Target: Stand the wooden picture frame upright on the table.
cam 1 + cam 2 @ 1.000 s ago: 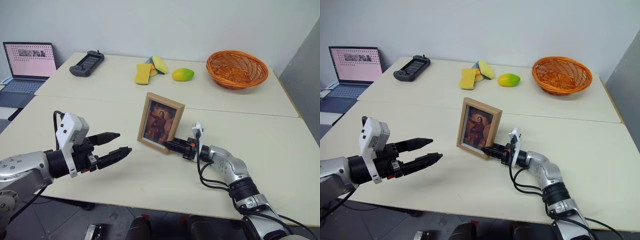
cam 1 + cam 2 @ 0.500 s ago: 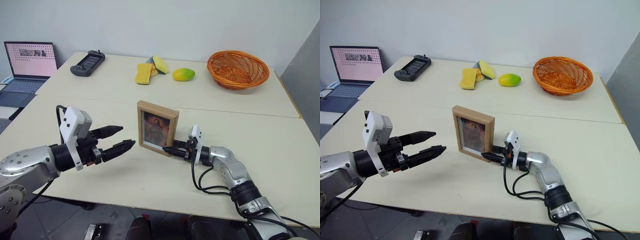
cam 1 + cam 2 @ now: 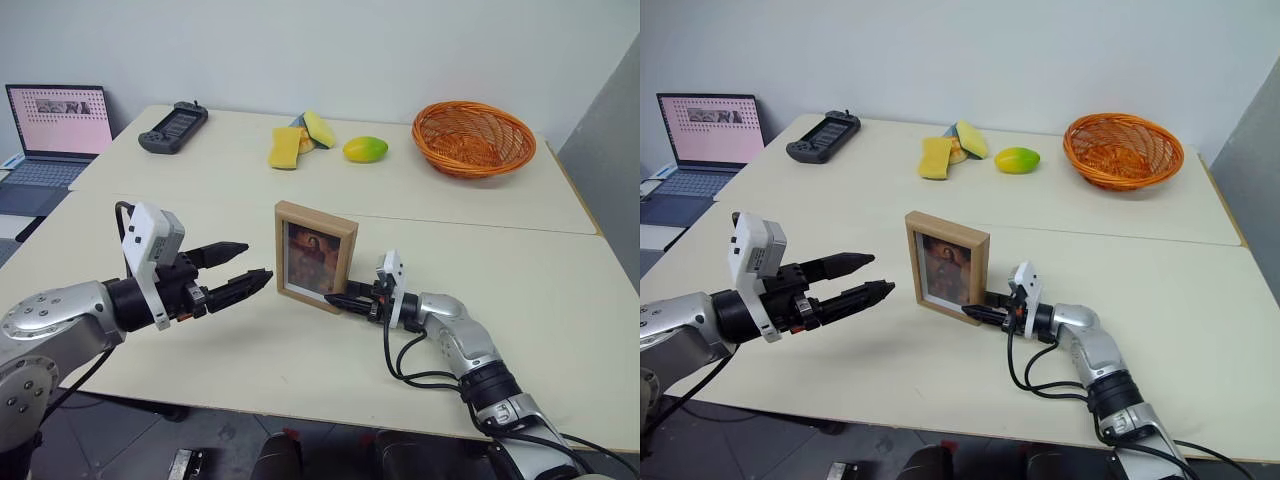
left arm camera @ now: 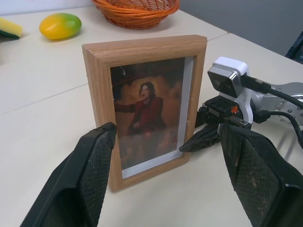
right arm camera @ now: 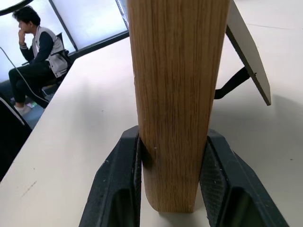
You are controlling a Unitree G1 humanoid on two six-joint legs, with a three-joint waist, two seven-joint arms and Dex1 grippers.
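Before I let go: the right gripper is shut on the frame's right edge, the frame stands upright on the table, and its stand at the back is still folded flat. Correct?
Not quite. The stand is swung out from the back, as the right wrist view shows. The rest holds: the right gripper is shut on the right edge of the wooden picture frame, which stands upright on the table.

1. I can't read any text, label or brand anywhere.
2. Laptop (image 3: 55, 130) at upper left: screen shows rows of small marks, too small for me to read.
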